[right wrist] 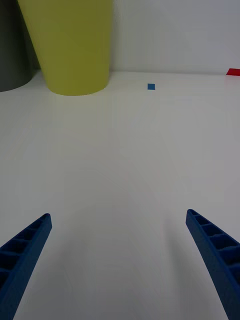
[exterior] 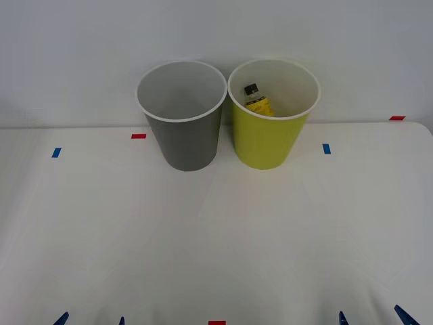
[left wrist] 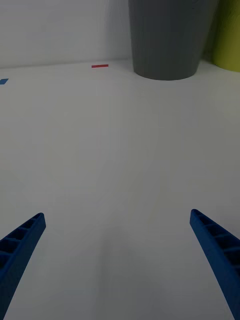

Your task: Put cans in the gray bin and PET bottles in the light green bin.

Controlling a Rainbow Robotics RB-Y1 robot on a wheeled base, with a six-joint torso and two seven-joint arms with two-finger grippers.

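Both arms parked at the bottom edge of the front view; left hand (exterior: 91,319) at lower left, right hand (exterior: 374,317) at lower right; only the blue fingertips poke into frame there. In each wrist view the two ribbed fingers (left wrist: 22,240) sit at opposite bottom corners with bare surface between them, so both hands are spread wide and hold nothing; same for the right hand's fingers (right wrist: 212,240).

Mid frame: white surface (exterior: 216,230), nothing lying on it but small tape marks; red mark (exterior: 216,323) bottom centre, blue mark (exterior: 327,148) right of the bins, another red mark (exterior: 139,136) left of them.

Far, upper centre: gray bin (exterior: 184,145) on the left, light green bin (exterior: 265,142) on the right, upright, rims touching or very nearly so. The PET bottle (exterior: 257,101) lies inside the light green bin, tilted against the inner wall, black cap up, yellow body below. The gray bin's visible interior looks bare; its bottom isn't in view.

Judgement: the bottle step reads as done; no can or other bottle to be seen on the surface, so sorting looks finished or waiting on the next item. A next move would need a new target on the surface first; until then, hands wide and clear of the bins is the right pose.
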